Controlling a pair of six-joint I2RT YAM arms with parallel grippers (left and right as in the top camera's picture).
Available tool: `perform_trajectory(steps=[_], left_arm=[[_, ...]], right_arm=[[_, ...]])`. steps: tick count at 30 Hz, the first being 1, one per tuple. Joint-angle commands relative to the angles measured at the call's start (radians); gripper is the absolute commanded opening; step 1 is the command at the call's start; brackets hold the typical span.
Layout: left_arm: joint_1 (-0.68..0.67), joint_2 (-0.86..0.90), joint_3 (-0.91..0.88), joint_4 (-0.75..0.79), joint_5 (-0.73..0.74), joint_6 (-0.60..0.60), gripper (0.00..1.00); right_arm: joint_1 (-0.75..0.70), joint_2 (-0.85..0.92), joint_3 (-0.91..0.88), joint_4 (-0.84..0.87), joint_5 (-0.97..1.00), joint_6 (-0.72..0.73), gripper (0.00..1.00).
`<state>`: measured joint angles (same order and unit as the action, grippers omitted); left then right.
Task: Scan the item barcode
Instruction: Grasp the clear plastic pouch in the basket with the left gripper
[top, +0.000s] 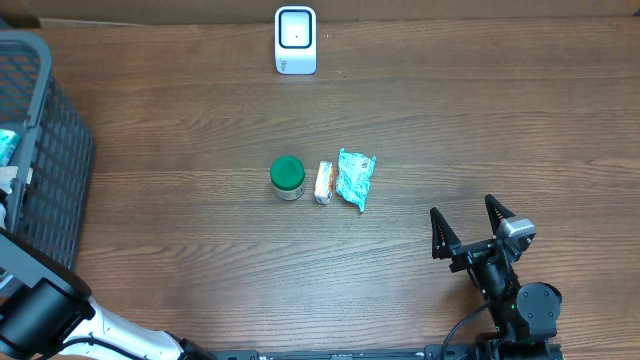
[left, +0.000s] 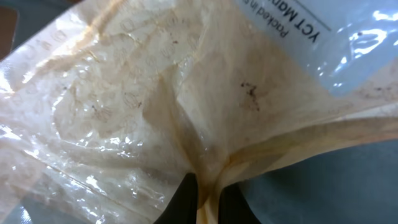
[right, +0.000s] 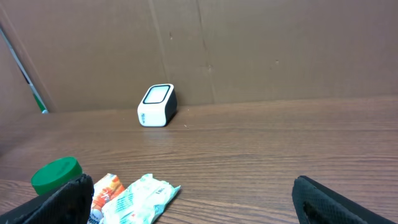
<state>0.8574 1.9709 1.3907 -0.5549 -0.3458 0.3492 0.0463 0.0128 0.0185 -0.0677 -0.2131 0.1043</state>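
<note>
1. Wood table (top: 200, 290), cardboard wall behind; left gripper (left: 207, 198) pinched on a thin fold of the clear plastic bag (left: 186, 93), apparently inside the grey basket (top: 60, 150)
2. Risk: film slips or tears on lift, or snags the basket wall
3. Spread wide and empty: right gripper (top: 462, 207)
4. Mid-table: green-lid jar (top: 287, 177), two packets (top: 355, 178)
5. Far edge: scanner (top: 295, 40); barcode not visible, may face away
</note>
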Motion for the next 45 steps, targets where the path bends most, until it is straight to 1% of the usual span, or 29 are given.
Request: perform_trajectory(steps=[1,7,10,15,20,21,22,23,24,26,27,33,38,42,45], left_arm=[[-0.014,-0.043,0.049,-0.050,0.031,-0.136,0.04],[-0.014,-0.097,0.129,-0.145,0.125,-0.280,0.04],[-0.014,-0.113,0.166,-0.189,0.162,-0.328,0.04],[-0.014,-0.121,0.185,-0.229,0.218,-0.341,0.04],[-0.014,-0.119,0.182,-0.258,0.212,-0.341,0.04],[-0.014,-0.117,0.182,-0.257,0.208,-0.334,0.09],[-0.014,-0.116,0.182,-0.254,0.208,-0.325,0.29],[-0.014,-0.111,0.182,-0.247,0.208,-0.322,0.58],[-0.014,-0.105,0.182,-0.238,0.208,-0.319,0.78],[-0.014,-0.088,0.182,-0.225,0.209,-0.292,0.98],[-0.014,-0.078,0.182,-0.223,0.209,-0.272,1.00],[-0.014,0.009,0.182,-0.202,0.211,-0.164,1.00],[-0.013,0.095,0.182,-0.179,0.279,-0.093,1.00],[-0.015,0.155,0.182,-0.152,0.333,-0.082,0.99],[-0.015,0.186,0.182,-0.147,0.337,-0.082,1.00]], right_arm=[[-0.002,-0.010,-0.010,0.007,-0.002,-0.001,1.00],[-0.002,-0.010,-0.010,0.007,-0.002,-0.001,1.00],[-0.002,-0.010,-0.010,0.007,-0.002,-0.001,1.00],[-0.002,-0.010,-0.010,0.007,-0.002,-0.001,1.00],[-0.002,-0.010,-0.010,0.007,-0.002,-0.001,1.00],[-0.002,-0.010,-0.010,0.007,-0.002,-0.001,1.00],[-0.002,-0.010,-0.010,0.007,-0.002,-0.001,1.00],[-0.002,-0.010,-0.010,0.007,-0.002,-0.001,1.00],[-0.002,-0.010,-0.010,0.007,-0.002,-0.001,1.00],[-0.002,-0.010,-0.010,0.007,-0.002,-0.001,1.00],[-0.002,-0.010,-0.010,0.007,-0.002,-0.001,1.00],[-0.002,-0.010,-0.010,0.007,-0.002,-0.001,1.00],[-0.002,-0.010,-0.010,0.007,-0.002,-0.001,1.00],[-0.002,-0.010,-0.010,0.007,-0.002,-0.001,1.00],[-0.002,-0.010,-0.010,0.007,-0.002,-0.001,1.00]])
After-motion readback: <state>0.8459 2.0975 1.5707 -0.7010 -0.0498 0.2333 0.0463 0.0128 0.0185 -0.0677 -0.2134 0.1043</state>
